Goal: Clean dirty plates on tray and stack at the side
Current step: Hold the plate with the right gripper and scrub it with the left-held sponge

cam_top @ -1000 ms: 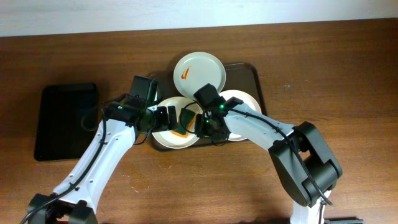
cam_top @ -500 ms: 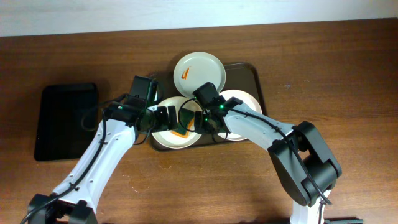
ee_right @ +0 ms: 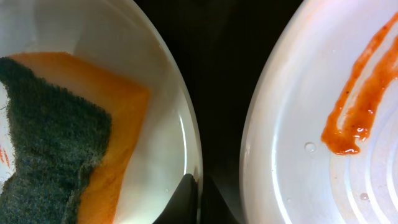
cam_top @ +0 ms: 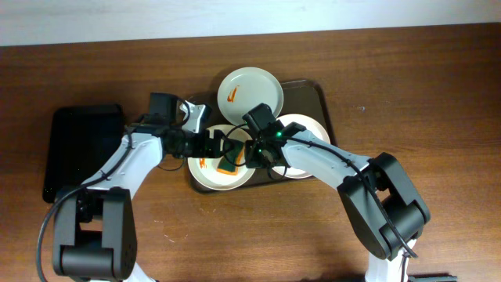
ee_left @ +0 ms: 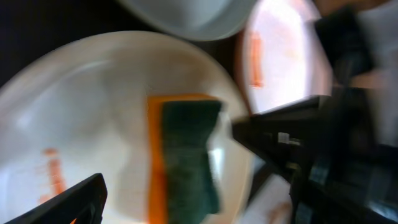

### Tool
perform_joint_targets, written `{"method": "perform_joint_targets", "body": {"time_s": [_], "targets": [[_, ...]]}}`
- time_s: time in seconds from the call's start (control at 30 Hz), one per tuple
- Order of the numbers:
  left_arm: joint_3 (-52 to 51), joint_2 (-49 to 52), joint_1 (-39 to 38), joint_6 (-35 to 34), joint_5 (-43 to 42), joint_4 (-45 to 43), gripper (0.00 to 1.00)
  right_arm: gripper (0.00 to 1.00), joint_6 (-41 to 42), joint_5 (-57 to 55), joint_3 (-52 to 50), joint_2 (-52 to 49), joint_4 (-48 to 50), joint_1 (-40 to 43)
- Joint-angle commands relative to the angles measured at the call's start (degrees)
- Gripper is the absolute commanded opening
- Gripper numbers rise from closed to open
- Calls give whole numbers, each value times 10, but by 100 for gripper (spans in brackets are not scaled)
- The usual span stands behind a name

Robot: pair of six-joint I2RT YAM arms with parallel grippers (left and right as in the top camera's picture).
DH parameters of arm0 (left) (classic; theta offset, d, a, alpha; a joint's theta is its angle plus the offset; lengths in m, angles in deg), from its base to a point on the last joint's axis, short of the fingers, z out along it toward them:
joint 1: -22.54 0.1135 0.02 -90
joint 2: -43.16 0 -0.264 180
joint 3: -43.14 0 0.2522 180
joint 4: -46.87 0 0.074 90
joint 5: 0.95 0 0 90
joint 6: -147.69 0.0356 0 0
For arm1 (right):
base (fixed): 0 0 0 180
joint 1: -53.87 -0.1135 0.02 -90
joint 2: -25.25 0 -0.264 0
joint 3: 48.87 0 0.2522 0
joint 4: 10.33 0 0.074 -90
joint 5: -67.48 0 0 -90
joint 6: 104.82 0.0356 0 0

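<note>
The dark brown tray point(cam_top: 315, 100) holds three plates. The pale green plate point(cam_top: 250, 92) sits at the back with an orange smear. The front left white plate point(cam_top: 205, 174) carries a green and orange sponge point(cam_top: 228, 163) and a smear. The right white plate point(cam_top: 307, 135) is partly hidden under my right arm, and its red smear shows in the right wrist view point(ee_right: 351, 112). My left gripper point(cam_top: 216, 146) is open over the left plate point(ee_left: 106, 112), with the sponge point(ee_left: 186, 162) lying between its fingers point(ee_left: 193, 202). My right gripper point(ee_right: 198, 190) is shut on that plate's rim point(ee_right: 186, 124), beside the sponge point(ee_right: 56, 143).
A smaller glossy black tray point(cam_top: 82, 149) lies on the wooden table to the left of the brown tray. My two arms cross the table's front and meet over the left plate. The pale green plate overhangs the tray's back rim.
My left arm has swung so its wrist now comes in level from the left. The sponge lies flatter on the plate, and an orange smear shows at its left. The right gripper has stayed on the rim.
</note>
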Motion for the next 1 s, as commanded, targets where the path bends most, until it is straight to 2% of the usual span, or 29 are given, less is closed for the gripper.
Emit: {"method": "perform_joint_targets", "body": {"time_s": [0.0,0.07,0.1,0.13,0.17,0.2,0.27,0.4,0.53,0.6,0.8,0.97], "targets": [[37,-10,5,30,-155,0,91,5,-9,-3,-2,-10,-10,-3],[45,-40,8,28,-168,2,85,5,-9,-3,-2,-10,-12,-3],[46,-57,18,25,-151,8,78,4,-9,-3,-2,-10,-11,-3],[46,-76,37,-3,-97,23,76,4,-9,-3,-2,-10,-12,-3],[46,-87,58,-17,-60,40,70,5,-9,-3,-2,-10,-13,-3],[46,-91,83,-18,-38,63,60,5,-9,-3,-2,-10,-13,-3],[45,-88,115,-18,24,123,51,4,-9,-3,-2,-10,-9,-3],[10,-76,82,-19,70,121,52,5,-9,1,-2,-10,0,-3],[-10,-39,8,-80,101,41,50,5,-9,1,-2,-10,-5,-3],[-10,-13,-14,-101,129,26,45,5,-9,1,-2,-10,-7,-3],[-10,13,-51,-102,101,-10,45,5,-9,2,-2,-10,-5,-3],[-10,14,-80,-99,132,-21,47,5,-9,3,-2,-10,-7,-3]]}}
